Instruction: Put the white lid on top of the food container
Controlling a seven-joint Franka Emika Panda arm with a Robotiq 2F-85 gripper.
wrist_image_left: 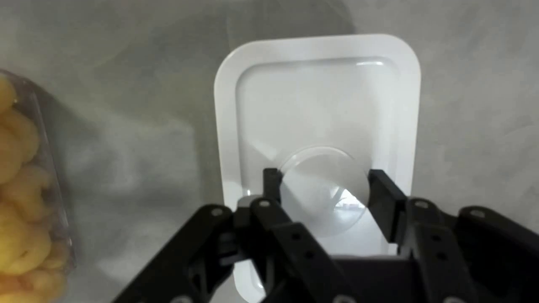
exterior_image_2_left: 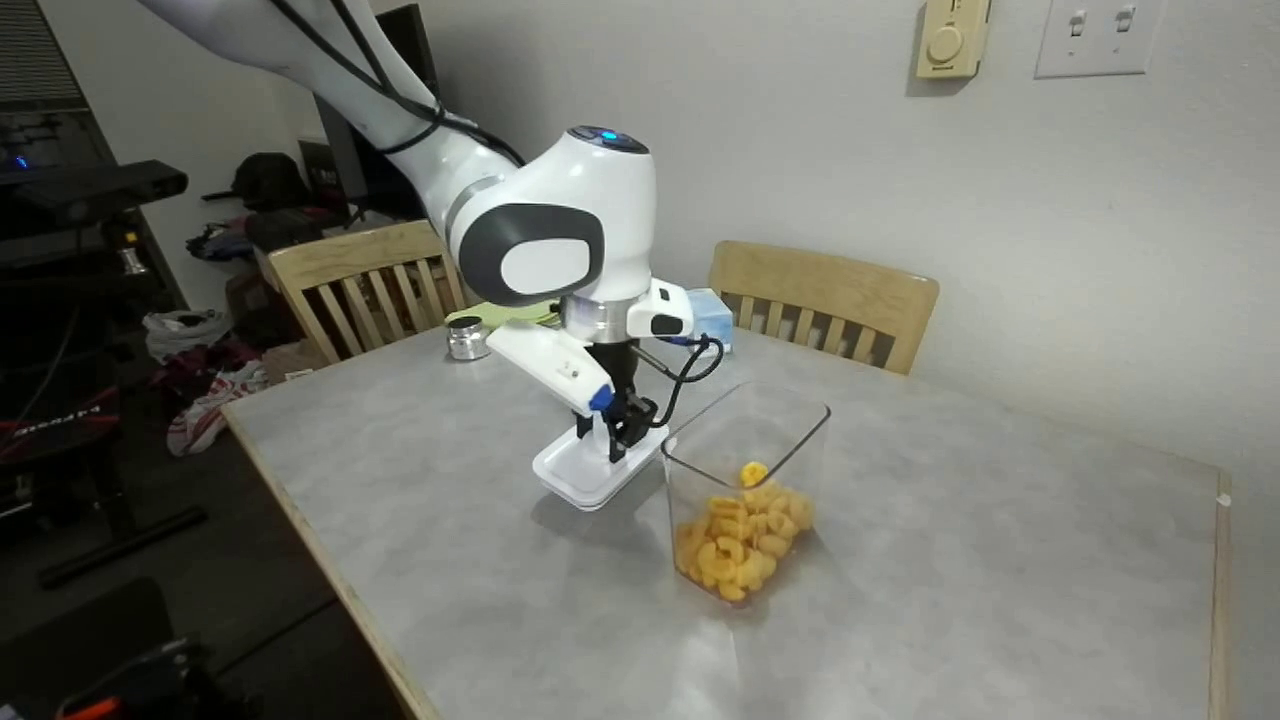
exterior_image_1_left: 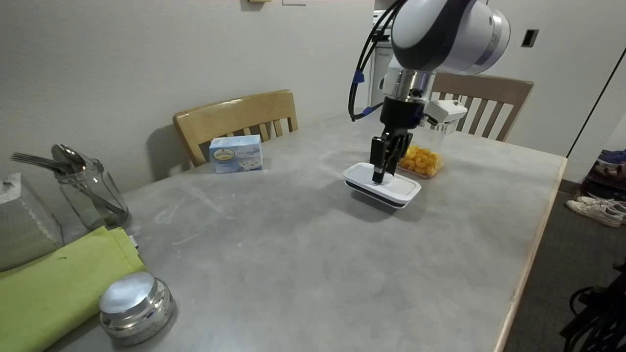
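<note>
The gripper [wrist_image_left: 323,194] grips the white lid [wrist_image_left: 307,105] by its round knob [wrist_image_left: 324,181], low beside the transparent food container [exterior_image_2_left: 695,495], so it is best to lift above the container's rim [exterior_image_2_left: 786,451], align both outlines, and lower the lid level.

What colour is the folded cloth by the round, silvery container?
The cloth is yellowish green, clearest in an exterior view.

My wrist view shows one white lid [wrist_image_left: 320,105]; at nine o'clock, one food container [wrist_image_left: 54,202]. An exterior view adds two chairs [exterior_image_1_left: 237,110] [exterior_image_1_left: 484,88].
</note>
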